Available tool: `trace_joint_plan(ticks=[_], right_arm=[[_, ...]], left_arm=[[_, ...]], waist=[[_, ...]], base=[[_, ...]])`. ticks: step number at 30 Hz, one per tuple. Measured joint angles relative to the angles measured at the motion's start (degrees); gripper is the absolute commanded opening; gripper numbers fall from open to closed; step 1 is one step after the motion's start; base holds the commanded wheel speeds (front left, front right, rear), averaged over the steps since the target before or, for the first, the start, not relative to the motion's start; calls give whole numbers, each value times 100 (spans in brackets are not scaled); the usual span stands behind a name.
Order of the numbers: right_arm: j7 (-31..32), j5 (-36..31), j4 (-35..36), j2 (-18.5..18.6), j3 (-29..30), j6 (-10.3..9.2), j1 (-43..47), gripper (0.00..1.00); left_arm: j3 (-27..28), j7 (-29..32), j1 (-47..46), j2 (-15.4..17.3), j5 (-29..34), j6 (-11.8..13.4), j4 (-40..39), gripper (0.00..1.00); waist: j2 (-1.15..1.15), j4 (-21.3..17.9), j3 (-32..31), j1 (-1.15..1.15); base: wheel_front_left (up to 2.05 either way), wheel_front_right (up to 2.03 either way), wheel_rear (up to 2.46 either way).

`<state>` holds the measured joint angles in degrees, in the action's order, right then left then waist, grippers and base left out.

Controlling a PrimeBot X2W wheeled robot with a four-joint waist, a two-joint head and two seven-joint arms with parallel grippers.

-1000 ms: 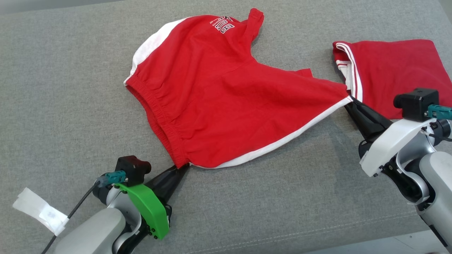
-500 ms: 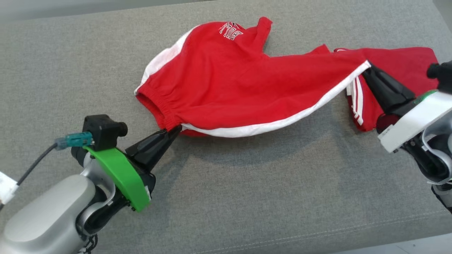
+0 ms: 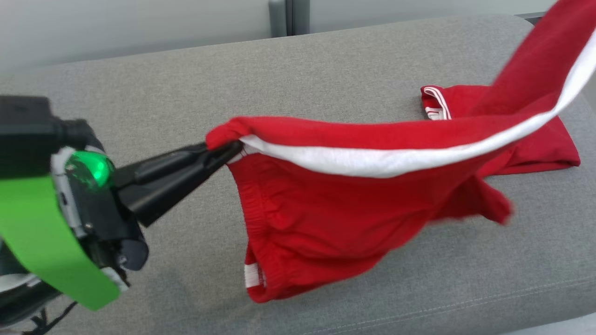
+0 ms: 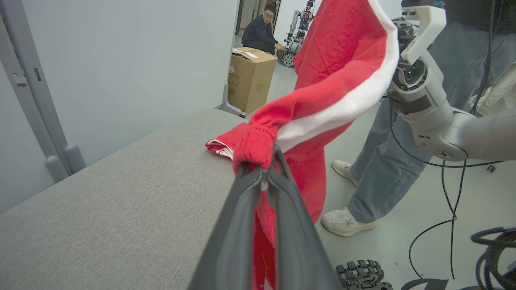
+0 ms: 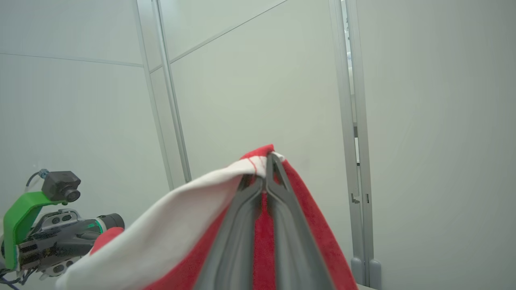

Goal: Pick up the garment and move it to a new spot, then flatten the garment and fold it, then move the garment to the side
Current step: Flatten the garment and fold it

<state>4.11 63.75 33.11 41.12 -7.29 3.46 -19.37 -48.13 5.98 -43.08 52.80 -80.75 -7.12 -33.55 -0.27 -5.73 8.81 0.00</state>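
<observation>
Now | left gripper [image 3: 234, 150] clamped on red shorts [image 3: 354, 218] waistband | right gripper [image 5: 269, 158] clamped on their white stripe | over grey cushion [image 3: 139, 93]

A cardboard box [image 4: 252, 78] stands beyond the grey cushion [image 4: 121, 201].

Garment [image 3: 354, 209]: red cloth, matt, with a fleecy nap in the left wrist view. Its white band is the same cloth, and the waistband is gathered and ribbed.
Cushion [image 3: 139, 93]: grey woven fabric, coarse, matt.
Left gripper [image 3: 234, 149]: dark plastic, smooth, faint sheen (right gripper [image 5: 268, 161] looks alike).
Bracket [image 3: 42, 242]: green plastic, smooth, matt.
Right arm [image 4: 443, 121] shell: pale grey, smooth, semi-gloss.
Box [image 4: 250, 78]: brown cardboard, dull.
Wall [image 5: 80, 100]: smooth, matt panels.
</observation>
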Motion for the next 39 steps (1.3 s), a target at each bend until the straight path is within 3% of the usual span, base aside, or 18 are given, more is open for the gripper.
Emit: trace_joint_plan(ticks=[4,7,10,12,14,17,20,25,27,32,39], right_arm=[[341,433,141,269,359,-243,15,0],[603,778,55,361,393,-363,108,0],[767,981,-151,274,216,-409,115,0],[884,1167,-391,38,-67,-409,71,0],[1003,1270,-733,-299,-447,-528,-209,0],[1104,1023,-1246,-724,-805,-861,-1175,0],[894,354,-1741,-1174,-791,-1056,-2674,0],[348,-592,-2273,-1618,-682,-1072,-4329,0],[134,-706,-2352,-1882,-652,-1070,-4597,0],[-105,-777,-2335,-2286,-1046,-1066,-4223,0],[-207,-822,-2192,-2197,-1662,-1066,-1688,0]], left_arm=[[421,358,-276,370,-766,21,-238,0],[546,669,-443,438,-1362,245,-116,0],[517,888,-483,438,-1647,367,244,0],[371,1173,-515,438,-1798,524,745,0],[220,1429,-598,423,-1745,704,1334,0],[171,1572,-1086,257,-1195,987,2228,0],[348,1303,-1890,-275,-286,1222,2794,0],[509,494,-3003,-1135,1235,1267,3175,0],[532,245,-3128,-1421,1300,1267,3223,0],[334,-298,-2904,-1688,1451,1233,3085,0],[-196,-1116,-1305,-1737,1640,1011,2926,0]], waist=[[0,-111,20,0],[0,-152,138,0],[0,-164,250,0],[0,-160,382,0],[0,-145,523,0],[0,-111,737,0],[0,-72,958,0],[0,-9,1335,0],[0,8,1488,0],[0,18,1875,0],[0,17,2411,0]], base=[[0,0,0],[0,0,0],[0,0,0],[0,0,0],[0,0,0],[0,0,0],[0,0,0],[0,0,0],[0,0,0],[0,0,0],[0,0,0]])
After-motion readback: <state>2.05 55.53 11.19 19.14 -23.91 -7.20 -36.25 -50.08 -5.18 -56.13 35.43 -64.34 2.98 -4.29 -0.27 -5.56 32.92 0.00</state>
